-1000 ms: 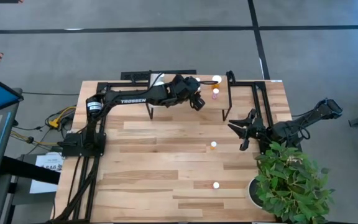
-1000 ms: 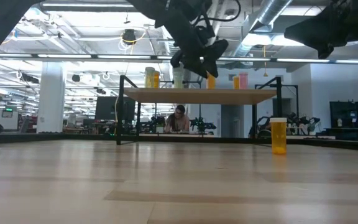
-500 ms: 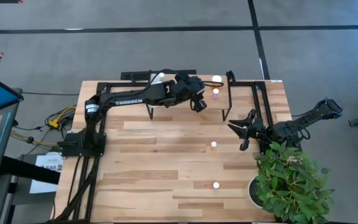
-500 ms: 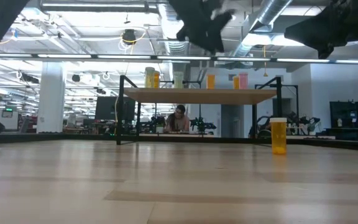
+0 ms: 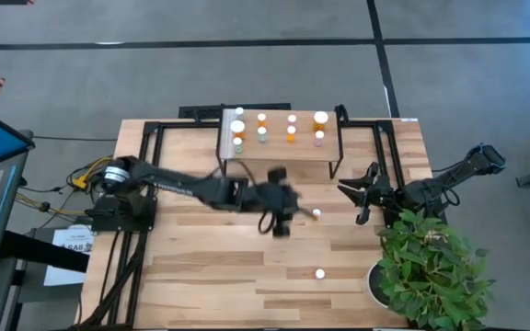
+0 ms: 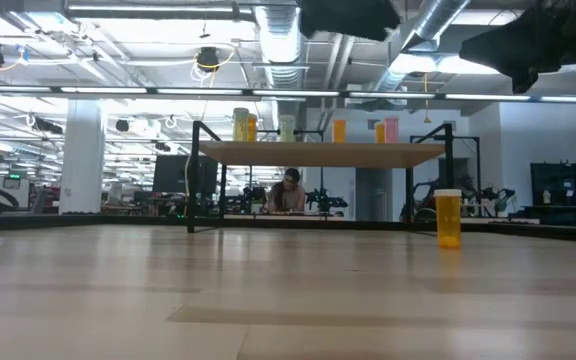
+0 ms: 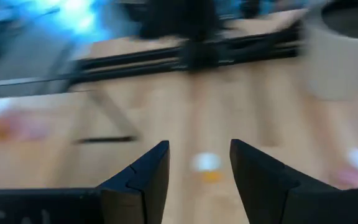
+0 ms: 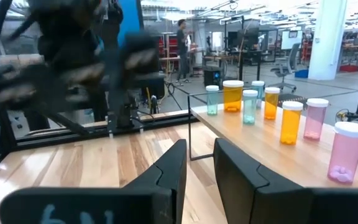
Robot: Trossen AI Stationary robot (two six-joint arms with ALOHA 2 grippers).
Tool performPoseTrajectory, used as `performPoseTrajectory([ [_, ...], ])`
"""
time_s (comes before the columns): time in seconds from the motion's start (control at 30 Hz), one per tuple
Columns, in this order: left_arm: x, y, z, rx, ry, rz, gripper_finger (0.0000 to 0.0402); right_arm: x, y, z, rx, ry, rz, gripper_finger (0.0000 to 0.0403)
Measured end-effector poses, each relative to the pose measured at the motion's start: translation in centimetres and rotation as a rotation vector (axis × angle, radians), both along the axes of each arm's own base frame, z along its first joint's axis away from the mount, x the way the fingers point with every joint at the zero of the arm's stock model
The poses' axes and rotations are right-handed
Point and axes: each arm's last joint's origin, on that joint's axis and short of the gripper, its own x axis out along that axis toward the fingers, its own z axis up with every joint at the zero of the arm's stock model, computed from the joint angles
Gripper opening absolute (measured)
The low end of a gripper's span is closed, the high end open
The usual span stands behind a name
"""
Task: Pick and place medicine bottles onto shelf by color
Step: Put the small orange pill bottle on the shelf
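Medicine bottles: we count nine on the shelf (image 5: 279,147), in two rows; one orange bottle (image 5: 316,214) and another white-capped bottle (image 5: 319,273) stand on the desk (image 5: 210,267).
Left gripper (image 5: 280,223): above mid-desk, near the orange bottle, fingers parted, nothing held.
Right gripper (image 5: 355,196): waiting beside the shelf, narrow gap, empty.

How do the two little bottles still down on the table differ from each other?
The orange bottle stands nearer the shelf, right beside the left gripper, whose open fingers frame it in the wrist view. The other loose bottle stands farther from the shelf, with no gripper near it; from above only its white cap shows, so I cannot tell its body colour. Both are upright, white-capped and on the bare wood.
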Motion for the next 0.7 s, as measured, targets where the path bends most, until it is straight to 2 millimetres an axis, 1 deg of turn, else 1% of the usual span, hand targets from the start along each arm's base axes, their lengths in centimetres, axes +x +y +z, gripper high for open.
performPoseTrajectory([
  [0.07,0.0,-1.6,-2.1,-0.045,-0.034,-0.099,0.0158,0.0,0.0,0.1,0.004,-0.008,0.000,0.0102],
  [0.13,-0.3,-2.6,-4.4,-0.095,-0.069,-0.171,0.0158,0.0,0.0,0.1,0.006,-0.011,0.000,0.0102],
  [0.23,-1.0,-3.0,-7.1,-0.183,-0.135,-0.201,0.0158,0.0,0.0,0.1,0.007,-0.013,0.000,0.0102],
  [0.3,-1.4,-2.9,-8.3,-0.229,-0.166,-0.198,0.0163,0.0,0.0,0.1,0.007,-0.013,-0.001,0.0102],
  [0.43,-2.0,-2.2,-9.8,-0.246,-0.154,-0.136,0.0194,0.0,-0.1,0.1,0.005,-0.013,-0.006,0.0102],
  [0.53,-2.0,-2.0,-9.8,-0.215,-0.167,-0.106,0.0229,0.1,-0.3,0.2,0.007,-0.016,-0.026,0.0102],
  [0.6,-1.4,-2.1,-10.3,-0.203,-0.192,-0.107,0.0251,0.1,-0.4,0.2,0.007,-0.017,-0.038,0.0102],
  [0.67,-1.2,-2.1,-11.0,-0.195,-0.169,-0.106,0.0271,0.1,-0.6,0.2,0.007,-0.017,-0.048,0.0102],
  [0.7,-0.5,-2.1,-11.2,-0.195,-0.185,-0.103,0.0279,0.1,-0.6,0.2,0.008,-0.018,-0.051,0.0102],
])
